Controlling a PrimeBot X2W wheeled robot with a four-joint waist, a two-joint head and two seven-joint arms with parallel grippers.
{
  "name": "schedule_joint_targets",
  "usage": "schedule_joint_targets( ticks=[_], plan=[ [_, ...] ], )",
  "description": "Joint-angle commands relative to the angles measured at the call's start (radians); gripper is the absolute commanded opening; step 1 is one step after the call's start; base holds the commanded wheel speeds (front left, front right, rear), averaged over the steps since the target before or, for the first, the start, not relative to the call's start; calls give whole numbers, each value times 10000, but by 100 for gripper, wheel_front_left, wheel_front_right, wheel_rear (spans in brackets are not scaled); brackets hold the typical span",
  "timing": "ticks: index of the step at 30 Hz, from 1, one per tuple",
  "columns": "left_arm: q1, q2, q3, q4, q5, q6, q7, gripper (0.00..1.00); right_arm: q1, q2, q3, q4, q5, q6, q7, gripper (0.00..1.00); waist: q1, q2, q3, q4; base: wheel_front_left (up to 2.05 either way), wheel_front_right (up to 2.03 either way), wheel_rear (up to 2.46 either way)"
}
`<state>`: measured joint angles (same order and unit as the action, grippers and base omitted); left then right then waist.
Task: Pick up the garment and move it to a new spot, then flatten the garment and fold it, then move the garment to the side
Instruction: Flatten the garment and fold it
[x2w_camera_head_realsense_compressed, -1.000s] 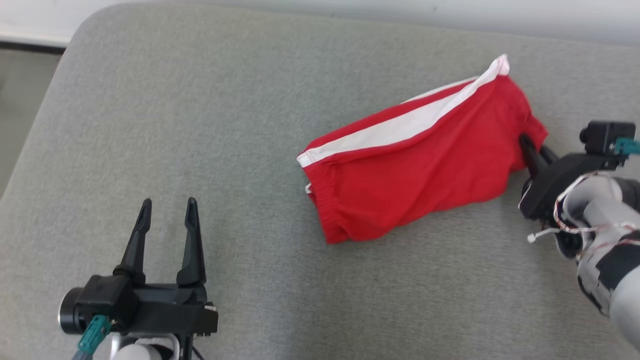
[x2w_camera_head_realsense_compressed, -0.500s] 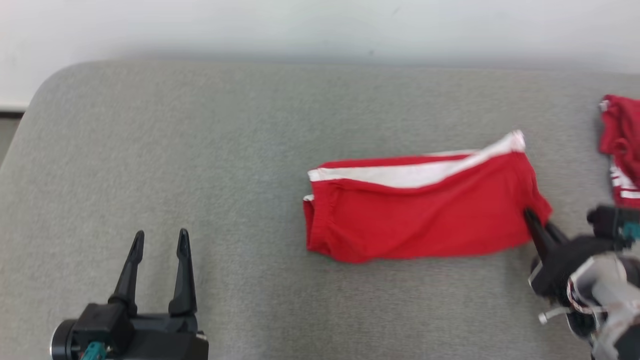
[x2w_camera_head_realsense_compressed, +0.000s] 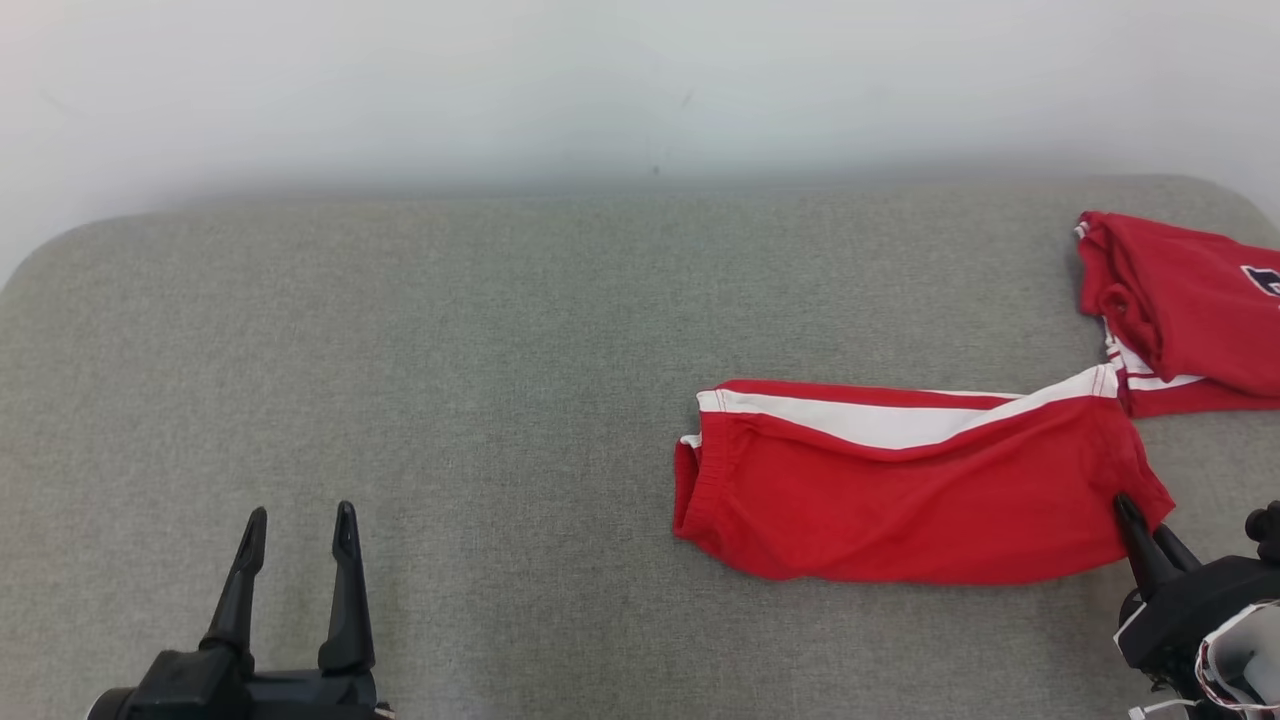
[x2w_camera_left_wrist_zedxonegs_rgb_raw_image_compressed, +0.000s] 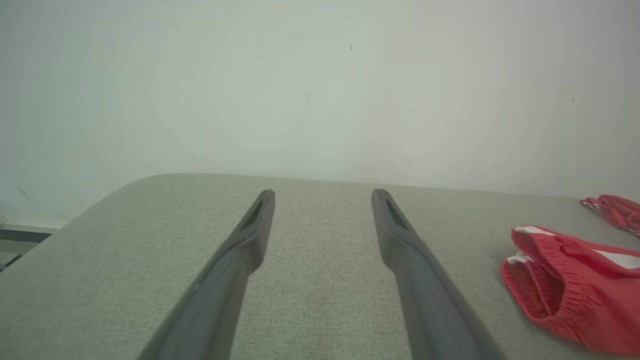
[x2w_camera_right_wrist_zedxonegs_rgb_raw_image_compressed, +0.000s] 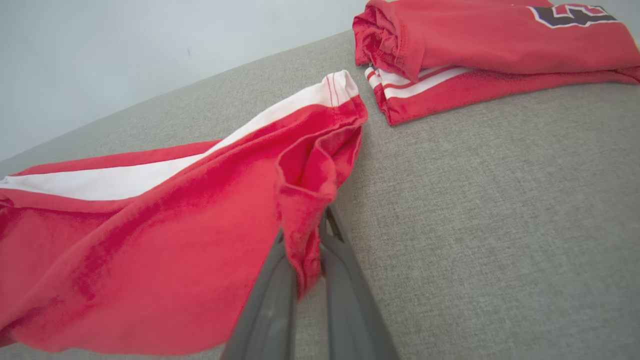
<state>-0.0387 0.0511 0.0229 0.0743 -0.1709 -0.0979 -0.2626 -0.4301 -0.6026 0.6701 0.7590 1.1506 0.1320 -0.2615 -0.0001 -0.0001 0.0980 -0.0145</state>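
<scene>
**Right gripper (x2w_camera_head_realsense_compressed: 1140, 518) pinched shut on a hem corner of the red shorts (x2w_camera_head_realsense_compressed: 900, 500)**

From the claw the shorts lie along the grey cushion (x2w_camera_head_realsense_compressed: 450, 350) toward the robot's left, long axis crosswise, waistband farthest from the claw. A folded red garment (x2w_camera_head_realsense_compressed: 1190, 300) lies just beyond the hem. The left gripper (x2w_camera_head_realsense_compressed: 300, 515) stands open, well apart. A second ago the shorts lay slanted and rumpled, and the head view has shifted since.
</scene>
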Motion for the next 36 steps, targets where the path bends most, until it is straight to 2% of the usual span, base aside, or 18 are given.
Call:
schedule_joint_targets(
  ticks=[1, 10, 16, 22, 29, 36],
  plan=[
    [186, -9, 70, -36, 97, -31, -28, 100, 102, 77, -195, -46, -164, -32, -44, 0, 1, 1, -148, -128, 0, 0, 0],
    [575, -9, 387, -21, 226, -31, -28, 100, 33, 757, -684, -961, -1250, -32, -44, 0, 1, 1, -428, -230, 0, 0, 0],
    [547, -8, 306, -87, 243, -4, -28, 100, -101, 1309, -291, -2081, -2283, -32, -4, 0, 1, 1, -477, -25, 0, 0, 0],
    [511, -8, 222, -140, 212, 59, -28, 100, 77, 1944, 227, -2973, -3009, -32, 509, 0, 1, 1, -385, 248, 0, 0, 0],
    [315, -8, 67, -105, 134, 123, -28, 100, 10, 2786, 467, -2809, -3477, -32, 923, 0, 1, 1, -189, 519, 0, 0, 0],
    [156, -8, -76, -39, 39, 230, -28, 100, -148, 3463, 713, -1981, -4089, -32, 679, 0, 1, 1, -104, 676, 0, 0, 0]
  ],
)
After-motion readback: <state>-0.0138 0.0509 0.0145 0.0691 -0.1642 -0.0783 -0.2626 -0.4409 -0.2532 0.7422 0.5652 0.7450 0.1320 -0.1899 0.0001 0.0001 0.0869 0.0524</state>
